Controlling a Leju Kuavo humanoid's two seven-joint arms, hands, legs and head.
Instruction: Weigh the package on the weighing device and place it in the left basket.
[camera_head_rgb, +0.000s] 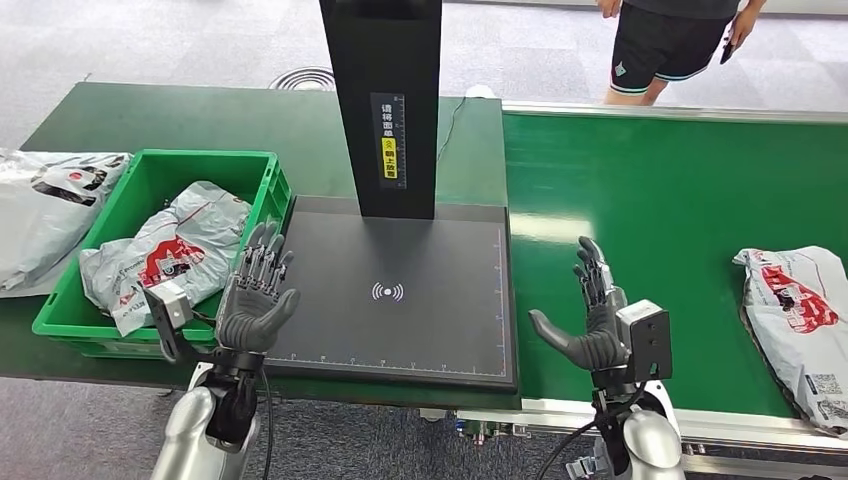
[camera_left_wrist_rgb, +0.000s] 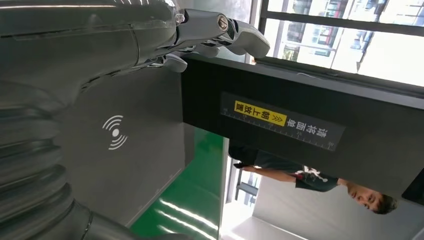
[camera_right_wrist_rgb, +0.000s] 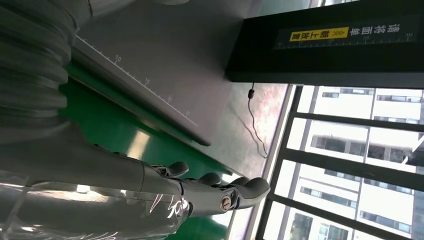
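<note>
The left hand (camera_head_rgb: 255, 305) hovered over the left edge of the black weighing platform (camera_head_rgb: 400, 300), its fingers (camera_head_rgb: 262, 255) spread apart and holding nothing. The right hand (camera_head_rgb: 598, 320) hung over the green conveyor belt (camera_head_rgb: 660, 220) just right of the platform, palm turned inward, fingers (camera_head_rgb: 592, 262) likewise apart and empty.

The platform bore a white wireless symbol (camera_head_rgb: 387, 291) near its middle and a ruler scale along its right and front edges. A black upright column (camera_head_rgb: 385, 100) rose from its rear, carrying a yellow label (camera_head_rgb: 390, 158) with printed characters.

Left of the platform sat the green basket (camera_head_rgb: 250, 165), touching the platform's side. A grey package with red print (camera_head_rgb: 165, 250) lay inside it. Another such package (camera_head_rgb: 800, 320) rested on the belt at the far right, well apart from the right hand. A third bag (camera_head_rgb: 50, 205) lay on the bench beyond the basket's left wall.

A person in black shorts (camera_head_rgb: 665, 45) stood behind the belt.

In the left wrist view the column (camera_left_wrist_rgb: 300, 125) and the platform's symbol (camera_left_wrist_rgb: 116, 132) showed past the thumb (camera_left_wrist_rgb: 220, 30).
</note>
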